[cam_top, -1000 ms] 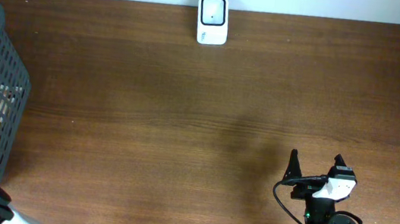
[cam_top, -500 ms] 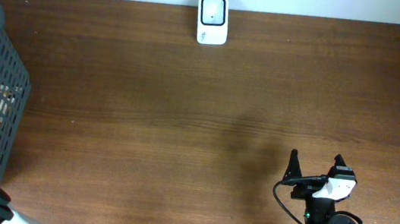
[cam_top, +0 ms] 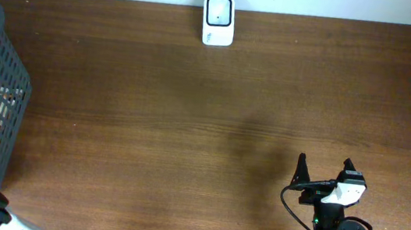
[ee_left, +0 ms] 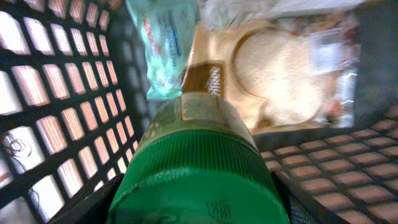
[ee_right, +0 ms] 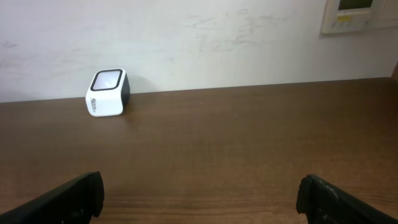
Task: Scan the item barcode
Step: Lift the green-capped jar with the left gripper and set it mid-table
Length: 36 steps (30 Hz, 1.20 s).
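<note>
**One jar in the basket, one scanner well apart from it**

Inside the dark grey plastic mesh basket (cam_top: 4,106), held in the left gripper, is one round jar with a ribbed green plastic lid (ee_left: 199,180). I'd judge it stiff, fairly heavy and smooth on the label, so best taken across the ribbed lid, barcode left uncovered. Deeper in the basket are one crinkly pale-green pouch (ee_left: 163,43) and one tan grain bag with a clear round window (ee_left: 280,68). One white box-shaped scanner (cam_top: 218,20) stands far outside the basket. The left gripper is closed on the jar, its jaws held apart by it. The right gripper (ee_right: 200,198), well away from the basket, is spread wide on nothing.
</note>
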Motion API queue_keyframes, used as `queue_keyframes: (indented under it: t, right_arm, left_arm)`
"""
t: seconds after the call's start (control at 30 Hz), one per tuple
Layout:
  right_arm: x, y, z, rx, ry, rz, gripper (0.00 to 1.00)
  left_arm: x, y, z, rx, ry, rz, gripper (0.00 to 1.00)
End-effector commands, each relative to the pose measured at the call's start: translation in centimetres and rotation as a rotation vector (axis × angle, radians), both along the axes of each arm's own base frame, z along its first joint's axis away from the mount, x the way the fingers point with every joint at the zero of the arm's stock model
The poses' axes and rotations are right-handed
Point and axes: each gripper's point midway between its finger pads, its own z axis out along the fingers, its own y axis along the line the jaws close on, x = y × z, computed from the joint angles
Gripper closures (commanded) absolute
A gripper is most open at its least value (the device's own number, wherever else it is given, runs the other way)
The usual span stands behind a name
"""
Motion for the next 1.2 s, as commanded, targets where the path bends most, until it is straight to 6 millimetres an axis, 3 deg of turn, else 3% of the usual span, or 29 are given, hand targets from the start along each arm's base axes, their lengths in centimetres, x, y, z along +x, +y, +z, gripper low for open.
queue_keyframes:
  t: [0.0, 0.03, 0.07, 0.13, 0.2, 0.23, 0.27, 0.33, 0.37, 0.43, 0.5, 0.57, 0.6, 0.63, 0.67, 0.7, 0.8, 0.9, 0.93, 1.0, 1.03, 1.1, 1.17]
  right_arm:
    - [0.0, -0.3, -0.3, -0.006, 0.006, -0.014, 0.02]
    - [0.0, -0.3, -0.3, -0.006, 0.006, -0.014, 0.02]
    - [0.0, -0.3, -0.3, -0.006, 0.006, -0.014, 0.02]
    - [0.0, -0.3, -0.3, -0.006, 0.006, -0.014, 0.02]
    - [0.0, -0.3, -0.3, -0.006, 0.006, -0.014, 0.02]
    - [0.0, -0.3, -0.3, -0.006, 0.006, -0.014, 0.02]
    - [0.0, -0.3, -0.3, -0.006, 0.006, -0.014, 0.02]
    - [0.0, -0.3, -0.3, -0.006, 0.006, -0.014, 0.02]
    - [0.0, -0.3, -0.3, -0.006, 0.006, -0.014, 0.02]
    - [0.0, -0.3, -0.3, -0.006, 0.006, -0.014, 0.02]
    - [0.0, -0.3, -0.3, -0.006, 0.006, -0.014, 0.02]
    - [0.0, -0.3, -0.3, -0.006, 0.006, -0.014, 0.02]
    - [0.0, -0.3, -0.3, -0.006, 0.006, -0.014, 0.02]
    - [0.0, -0.3, -0.3, -0.006, 0.006, -0.014, 0.02]
    - [0.0, -0.3, -0.3, -0.006, 0.006, -0.014, 0.02]
    - [0.0, -0.3, -0.3, -0.006, 0.006, -0.014, 0.02]
    - [0.0, -0.3, -0.3, -0.006, 0.006, -0.014, 0.02]
    - [0.0, -0.3, -0.3, -0.006, 0.006, -0.014, 0.02]
    - [0.0, -0.3, -0.3, -0.006, 0.006, -0.014, 0.02]
    - [0.0, -0.3, -0.3, -0.006, 0.006, -0.014, 0.01]
    - [0.0, -0.3, -0.3, -0.006, 0.006, -0.015, 0.02]
    - [0.0, -0.3, -0.3, -0.006, 0.006, -0.014, 0.02]
    - [0.0, -0.3, -0.3, -0.006, 0.006, -0.014, 0.02]
  left_arm:
    - [2.6, -0.7, 9.2, 0.181, -0.198, -0.054, 0.51]
    - [4.4, -2.4, 15.4, 0.301, -0.357, -0.120, 0.51]
    - [6.0, -5.1, 20.0, 0.360, -0.512, -0.188, 0.53]
    - [8.6, -12.5, 26.8, 0.396, -0.772, -0.410, 0.53]
    - [9.7, -19.9, 29.1, 0.360, -0.868, -0.601, 0.51]
    - [10.4, -24.9, 28.7, 0.291, -0.877, -0.734, 0.51]
    - [10.9, -30.5, 27.2, 0.186, -0.848, -0.901, 0.51]
    - [12.0, -38.8, 24.3, 0.087, -0.764, -1.169, 0.54]
    - [12.2, -41.3, 22.6, 0.062, -0.698, -1.235, 0.54]
    - [12.2, -46.9, 16.8, -0.017, -0.497, -1.382, 0.53]
    - [12.4, -51.2, 11.1, -0.098, -0.330, -1.485, 0.53]
    - [13.0, -55.7, 3.2, -0.166, -0.181, -1.546, 0.53]
    - [13.2, -56.9, 1.0, -0.177, -0.157, -1.558, 0.53]
    - [13.4, -58.8, -3.1, -0.196, -0.117, -1.567, 0.53]
    - [13.4, -59.9, -5.6, -0.204, -0.097, -1.570, 0.53]
    - [13.3, -61.6, -9.3, -0.203, -0.058, -1.594, 0.53]
    - [13.5, -63.6, -14.9, -0.161, 0.029, -1.624, 0.53]
    - [13.6, -64.5, -16.8, -0.163, 0.040, -1.633, 0.47]
    - [13.5, -64.5, -16.9, -0.164, 0.044, -1.634, 0.44]
    - [13.6, -64.5, -17.0, -0.164, 0.045, -1.634, 0.26]
    - [13.6, -64.5, -17.0, -0.163, 0.043, -1.634, 0.10]
    - [13.7, -64.4, -16.9, -0.163, 0.043, -1.632, 0.01]
    - [14.5, -63.5, -15.6, -0.139, 0.040, -1.609, 0.01]
